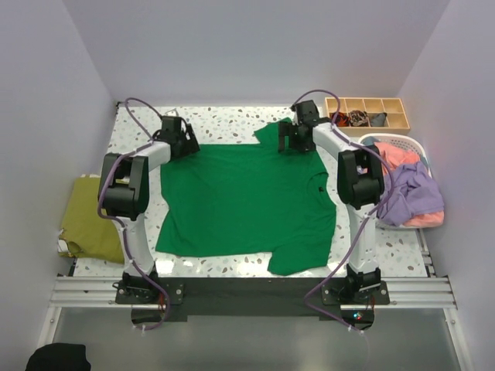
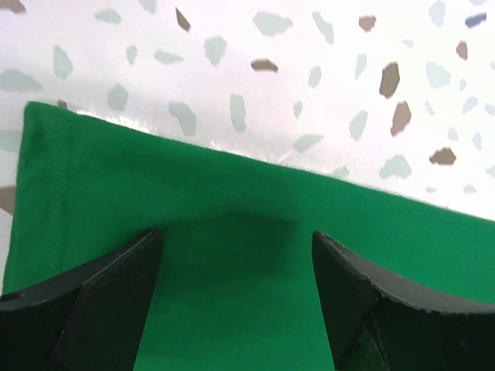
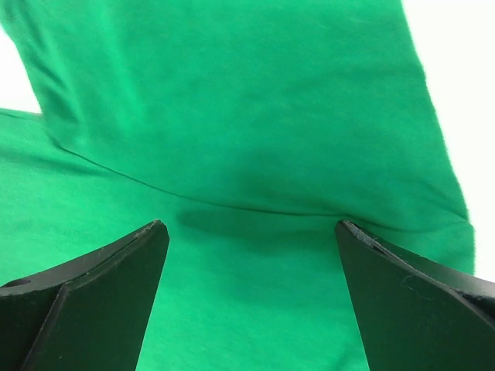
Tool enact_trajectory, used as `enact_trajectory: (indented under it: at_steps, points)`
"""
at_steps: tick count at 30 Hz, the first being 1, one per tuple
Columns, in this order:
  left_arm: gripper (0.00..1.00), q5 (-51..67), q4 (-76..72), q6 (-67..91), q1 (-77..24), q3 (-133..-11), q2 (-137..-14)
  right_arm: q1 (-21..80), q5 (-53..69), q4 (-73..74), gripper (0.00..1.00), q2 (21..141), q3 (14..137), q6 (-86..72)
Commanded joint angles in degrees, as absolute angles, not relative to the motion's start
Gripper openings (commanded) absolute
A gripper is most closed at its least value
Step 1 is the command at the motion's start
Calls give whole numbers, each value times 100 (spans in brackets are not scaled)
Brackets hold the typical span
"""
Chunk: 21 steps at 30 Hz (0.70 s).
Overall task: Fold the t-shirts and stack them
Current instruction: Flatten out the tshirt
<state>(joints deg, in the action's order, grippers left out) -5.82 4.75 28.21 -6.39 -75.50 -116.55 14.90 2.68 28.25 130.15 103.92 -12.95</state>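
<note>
On the table [image 1: 224, 122] in the top view, the green t-shirt [image 1: 247, 201] lies flat, collar toward 3 o'clock and hem toward 9. The left gripper [image 1: 179, 139] hangs over the shirt's far hem corner at 11, the right gripper [image 1: 291, 139] over the far sleeve at 1. In the left wrist view, the jaws stand wide on bare cloth, with the edge ahead at 12. In the right wrist view, the jaws stand wide before the sleeve seam and grip nothing.

The left arm [image 1: 133, 232] and right arm [image 1: 360, 226] are white with black joints. Purple cables [image 1: 334, 274] run along both. The fingers [image 2: 93, 309] are black wedges.
</note>
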Motion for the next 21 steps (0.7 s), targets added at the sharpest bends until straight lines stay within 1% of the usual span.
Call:
enact_trajectory:
  at_steps: [1,5,7,13,14,17,21]
  points:
    - [83,-905,703,2619,-404,-7954,-12006,1292,96,3050,95,13157,10486,-1415]
    - [83,-809,615,2453,-396,-8261,-12111,1292,333,2866,95,13096,10459,-1275]
    - [83,-800,598,2443,-396,-8271,-12076,1283,571,2602,95,12886,10336,-1204]
    - [84,-475,27,2277,-396,-7893,-11323,1283,563,2154,96,12314,10221,-1142]
    - [86,-396,-278,2259,-396,-7797,-11225,1292,502,2127,96,12218,10300,-1143]
    - [94,-482,-308,2180,-387,-7935,-11083,1257,124,2083,98,12312,10546,-1169]
    - [97,-659,-9,2180,-220,-8419,-11337,1116,70,2539,99,12936,11685,-1292]
